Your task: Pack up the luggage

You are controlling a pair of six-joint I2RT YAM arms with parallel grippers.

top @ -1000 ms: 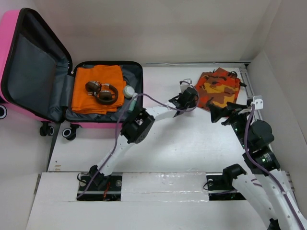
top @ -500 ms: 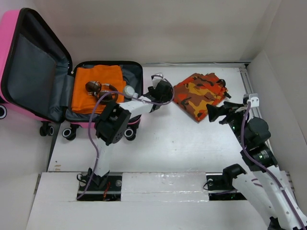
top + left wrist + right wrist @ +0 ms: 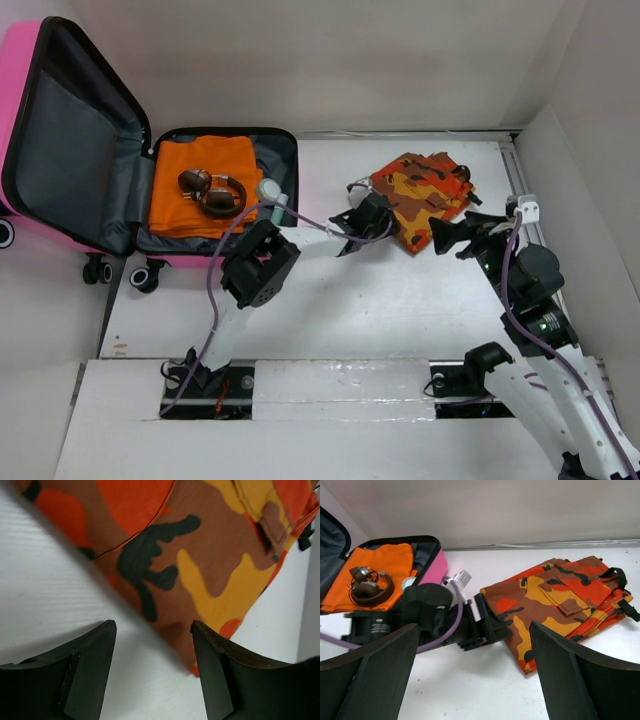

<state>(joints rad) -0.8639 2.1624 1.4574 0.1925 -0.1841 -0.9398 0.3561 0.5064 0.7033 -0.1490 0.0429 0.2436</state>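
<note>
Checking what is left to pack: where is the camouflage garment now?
In the top view the camouflage garment lies on the table right of centre, outside the pink suitcase, its left edge at the left gripper.

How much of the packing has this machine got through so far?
Done: a folded orange cloth with headphones on it lies in the open luggage. In hand: nothing is gripped; the left claw stands open at the edge of the camouflage garment, and the right claw is open near it. Left: that garment lies outside the luggage, whose lid is up.
</note>
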